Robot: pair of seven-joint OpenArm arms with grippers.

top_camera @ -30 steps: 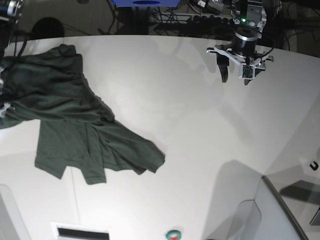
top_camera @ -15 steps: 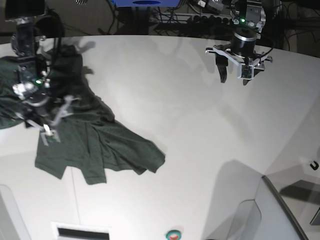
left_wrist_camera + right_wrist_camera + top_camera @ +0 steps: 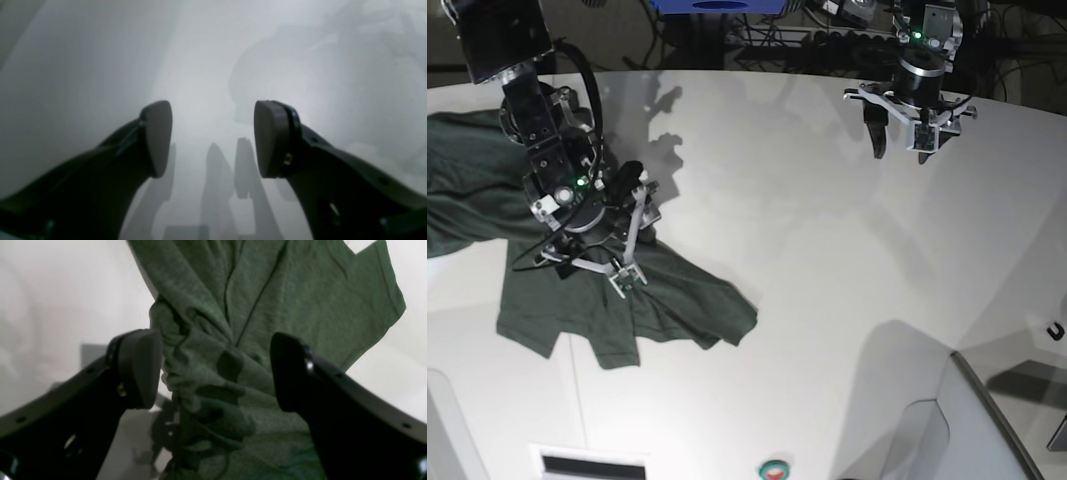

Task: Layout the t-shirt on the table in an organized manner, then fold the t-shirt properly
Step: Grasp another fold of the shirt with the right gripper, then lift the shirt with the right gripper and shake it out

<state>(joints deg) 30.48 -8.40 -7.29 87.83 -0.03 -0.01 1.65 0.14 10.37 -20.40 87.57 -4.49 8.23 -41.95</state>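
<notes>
The white desk (image 3: 827,260) is carrying the crumpled t-shirt (image 3: 657,300) at frame left. The right tool (image 3: 592,240) is hovering wide over a bunched ridge; a shallow pinch risks slipping. Upper right, the left tool (image 3: 905,130) is hanging wide, empty.

**Bright worktop, soft wrist views**

In the base view the white worktop (image 3: 807,250) is brightly lit from above, and the background behind it stays dark. The arms throw several overlapping shadows, and the worktop's far edge bends as through a wide lens. The left wrist view is hazy and grey, with faint multiple shadows. In the right wrist view the near folds of the t-shirt (image 3: 267,300) are blurred and dark.
</notes>
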